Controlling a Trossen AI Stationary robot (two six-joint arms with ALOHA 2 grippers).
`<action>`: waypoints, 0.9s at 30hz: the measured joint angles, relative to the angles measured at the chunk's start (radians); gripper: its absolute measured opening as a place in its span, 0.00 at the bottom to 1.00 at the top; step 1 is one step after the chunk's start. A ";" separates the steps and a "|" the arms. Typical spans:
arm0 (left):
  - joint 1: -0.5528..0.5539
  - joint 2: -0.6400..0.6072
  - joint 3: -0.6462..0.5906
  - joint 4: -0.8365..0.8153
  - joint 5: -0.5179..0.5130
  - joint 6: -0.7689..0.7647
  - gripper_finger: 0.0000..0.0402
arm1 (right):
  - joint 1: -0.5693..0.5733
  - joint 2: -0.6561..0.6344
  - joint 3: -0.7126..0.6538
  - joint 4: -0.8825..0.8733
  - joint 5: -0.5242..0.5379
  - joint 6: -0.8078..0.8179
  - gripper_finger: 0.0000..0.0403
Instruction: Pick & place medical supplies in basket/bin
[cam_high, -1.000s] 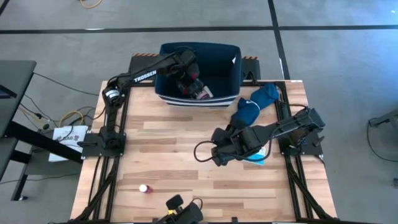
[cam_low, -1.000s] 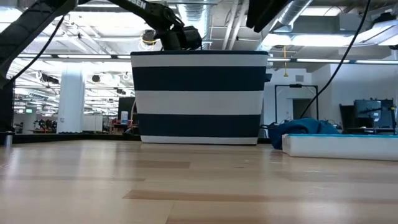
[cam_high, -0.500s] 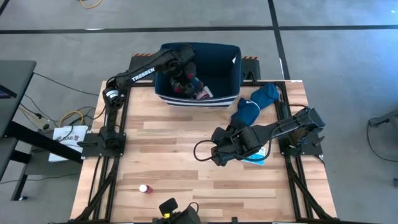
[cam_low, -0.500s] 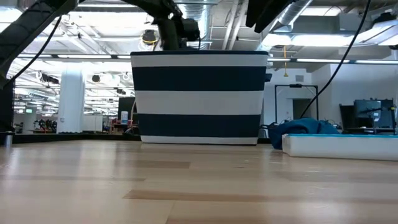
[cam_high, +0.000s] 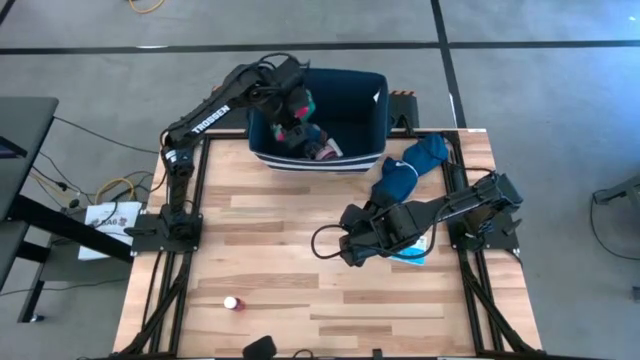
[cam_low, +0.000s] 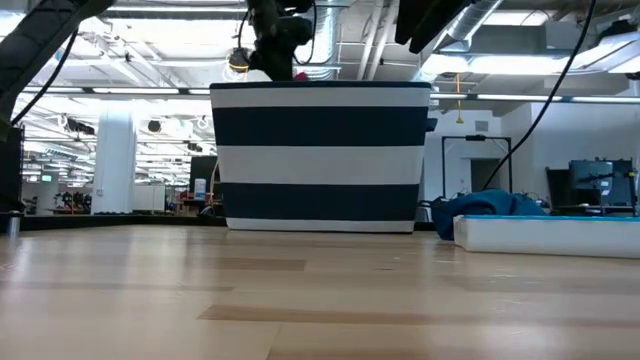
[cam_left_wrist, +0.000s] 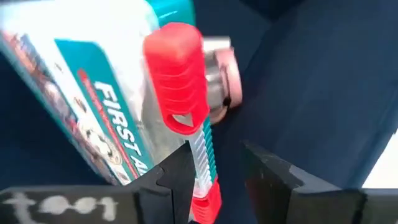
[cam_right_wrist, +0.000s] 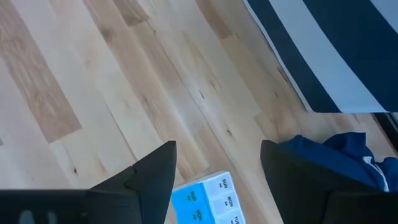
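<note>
- Over the tub (cam_high: 375, 130) at the far edge of the bench (cam_high: 260, 230), top view: left pincer (cam_high: 290, 105) hangs inside the rim, box (cam_high: 302, 103) right at its tips. That's the drop spot. The arm reads "TROSSEN".
- Pink roll (cam_high: 325, 150) lies in the tub. Blue cloth (cam_high: 405, 170) is slumped beside it.
- Right pincer (cam_high: 350, 245) is high over mid-bench, the pill organizer (cam_high: 412, 256) below it, probably next to go. A tiny bottle (cam_high: 231, 302) sits alone, near the front-left.
- At bench level: the striped tub (cam_low: 320, 150) hides its load. Only the left pincer (cam_low: 272, 30) pokes above the rim; cloth (cam_low: 490, 205) and organizer (cam_low: 545, 232) lie off to the side.
- Left wrist: pincer (cam_left_wrist: 214, 162) jaws apart. The box (cam_left_wrist: 93, 93) has its red edge between them, against one finger, with a gap at the other, so I'd call it let go. It reads "FIRST A", then cuts off. Pink roll (cam_left_wrist: 221, 81) is behind.
- Right wrist: pincer (cam_right_wrist: 217, 162) spread wide, empty, poised over the organizer (cam_right_wrist: 205, 199), lids marked "SUN", "MON", "TUE".
</note>
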 joint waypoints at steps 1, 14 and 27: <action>0.000 0.000 0.000 -0.016 -0.010 -0.004 0.30 | 0.000 0.000 0.000 0.001 0.000 0.000 0.56; -0.004 0.148 -0.111 0.125 -0.054 -0.077 0.30 | 0.024 0.000 0.000 0.006 -0.004 0.001 0.56; -0.026 0.214 -0.017 0.005 -0.130 -0.029 0.30 | 0.036 0.000 0.000 0.003 -0.002 0.000 0.56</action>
